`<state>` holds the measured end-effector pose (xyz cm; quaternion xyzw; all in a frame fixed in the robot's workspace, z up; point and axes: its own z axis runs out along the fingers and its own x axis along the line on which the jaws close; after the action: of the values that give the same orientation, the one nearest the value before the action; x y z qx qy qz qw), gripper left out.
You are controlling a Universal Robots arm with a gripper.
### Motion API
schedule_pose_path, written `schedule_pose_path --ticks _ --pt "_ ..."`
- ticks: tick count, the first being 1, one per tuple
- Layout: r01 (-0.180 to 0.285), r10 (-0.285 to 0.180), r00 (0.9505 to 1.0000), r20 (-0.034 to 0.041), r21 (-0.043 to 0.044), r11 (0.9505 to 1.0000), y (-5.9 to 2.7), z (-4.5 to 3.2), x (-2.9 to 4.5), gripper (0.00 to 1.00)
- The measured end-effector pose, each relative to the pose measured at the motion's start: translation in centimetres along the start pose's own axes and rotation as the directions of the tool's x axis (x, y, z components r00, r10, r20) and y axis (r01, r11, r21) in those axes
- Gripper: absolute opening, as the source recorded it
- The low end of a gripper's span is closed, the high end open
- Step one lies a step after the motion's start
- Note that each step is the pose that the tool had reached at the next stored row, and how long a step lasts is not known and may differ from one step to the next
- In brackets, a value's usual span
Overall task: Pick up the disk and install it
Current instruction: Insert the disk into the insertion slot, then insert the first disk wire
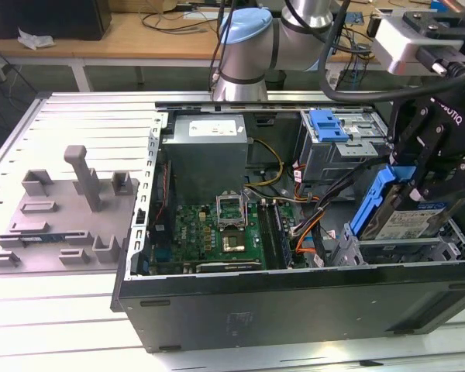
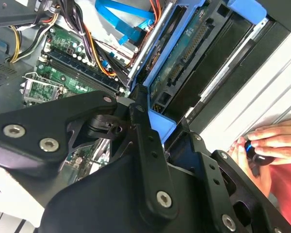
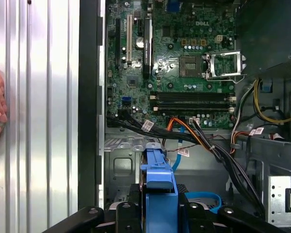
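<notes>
The disk (image 1: 409,222), a silver-grey drive with a blue-and-white label in a blue plastic carrier, hangs tilted over the open computer case at the exterior view's right. It sits just above a metal drive bay (image 1: 418,248). My gripper (image 1: 420,180) is opening around the disk from above. In the first wrist view the carrier's blue edge (image 3: 159,177) stands between the black fingers (image 3: 122,213). The second wrist view shows the disk's green circuit side (image 2: 186,51) inside the blue frame.
The open computer case (image 1: 294,298) holds a motherboard (image 1: 217,232), a grey power supply (image 1: 209,136), loose cables (image 1: 314,221) and a drive cage with a blue bracket (image 1: 328,124). A grey fixture (image 1: 62,217) lies on the table left of the case. A person's hand (image 2: 271,141) rests beside the case.
</notes>
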<state>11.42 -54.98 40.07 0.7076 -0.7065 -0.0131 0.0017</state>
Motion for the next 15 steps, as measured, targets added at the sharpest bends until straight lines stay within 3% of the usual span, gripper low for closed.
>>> schedule_pose_path --ticks 2,3,5,6,15 --pt "0.0 0.0 1.0 -0.0003 0.0 1.0 0.0 0.05 0.02 0.38" --pt "0.0 0.0 1.0 0.0 0.0 1.0 0.0 0.1 0.04 0.5" --pt "0.0 0.0 1.0 -0.0001 -0.0001 1.0 0.0 0.12 0.05 0.5" --pt "0.0 0.0 1.0 -0.0001 0.0001 1.0 -0.01 0.12 0.05 0.56" --pt "0.0 0.0 1.0 0.0 0.0 1.0 0.0 0.15 0.05 0.56"
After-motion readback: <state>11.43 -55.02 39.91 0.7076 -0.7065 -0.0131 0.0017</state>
